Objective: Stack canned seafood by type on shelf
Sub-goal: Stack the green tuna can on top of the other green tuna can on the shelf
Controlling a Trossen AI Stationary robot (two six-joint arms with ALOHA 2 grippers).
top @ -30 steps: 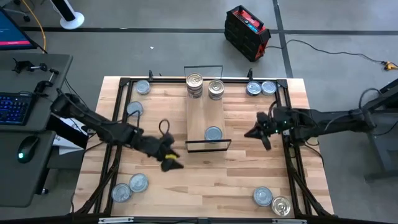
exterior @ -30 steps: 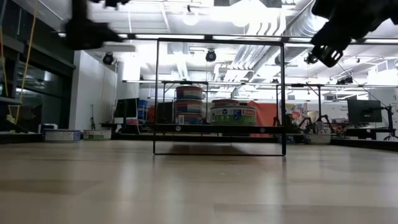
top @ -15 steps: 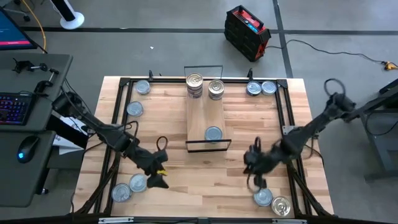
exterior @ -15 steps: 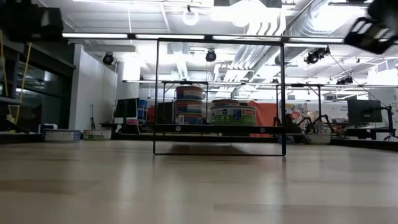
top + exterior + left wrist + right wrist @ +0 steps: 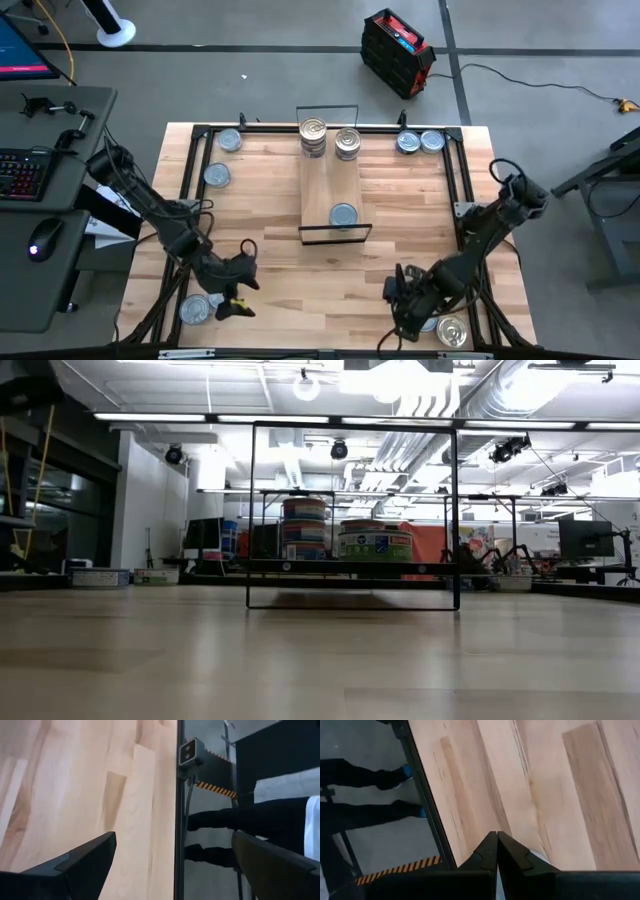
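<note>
- Hovering over the near-left part of the table (image 5: pixel 280 270), the left gripper (image 5: pixel 236 296) has its dark wedge fingers (image 5: pixel 75 862) spread wide, holding nothing, beside two flat round tins (image 5: pixel 196 308).
- The right gripper (image 5: pixel 402 300), near the table's front edge, has its fingers (image 5: pixel 492 852) pressed together, empty, next to a pale-topped tin and a shiny ring-pull tin (image 5: pixel 452 331).
- The shelf (image 5: pixel 331 180), a pale wood plank with thin black wire ends, carries a stack of tins (image 5: pixel 313 137) and a shorter stack (image 5: pixel 347 142) at its far end, one blue-grey tin (image 5: pixel 343 214) at its near end.
- Other tins lie at the far corners (image 5: pixel 418 142).
</note>
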